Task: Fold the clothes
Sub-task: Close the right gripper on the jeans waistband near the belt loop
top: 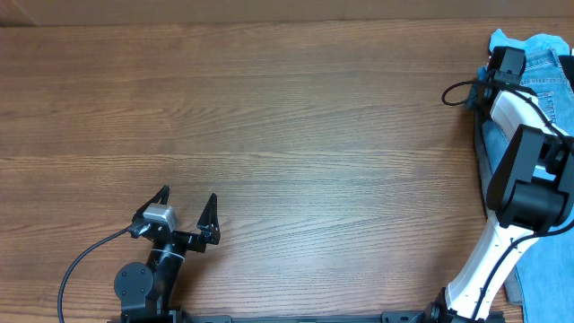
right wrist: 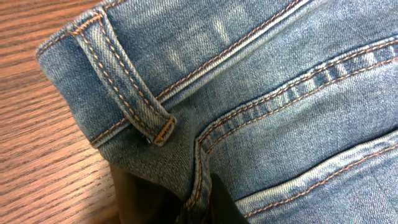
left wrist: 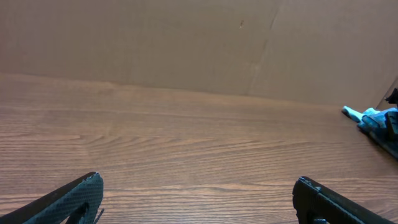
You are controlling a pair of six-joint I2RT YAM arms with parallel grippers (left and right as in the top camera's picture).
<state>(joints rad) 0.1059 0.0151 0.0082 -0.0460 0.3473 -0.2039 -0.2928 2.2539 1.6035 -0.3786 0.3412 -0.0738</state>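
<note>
The clothes, light blue denim jeans [top: 547, 67], lie at the table's right edge, partly out of the overhead view. My right gripper [top: 500, 65] sits at their far left corner, shut on a fold of the denim. In the right wrist view the jeans [right wrist: 261, 81] fill the frame, with waistband, belt loop [right wrist: 127, 93] and orange stitching; a seam is pinched between the dark fingers [right wrist: 230, 208]. My left gripper [top: 186, 213] stands open and empty near the front left, far from the jeans [left wrist: 376, 121], which show small at the right of the left wrist view.
Bare wooden table [top: 269, 117] spans between the two arms. The right arm [top: 525, 179] reaches over the lower part of the jeans. A brown cardboard wall [left wrist: 186, 43] stands behind the table's far edge.
</note>
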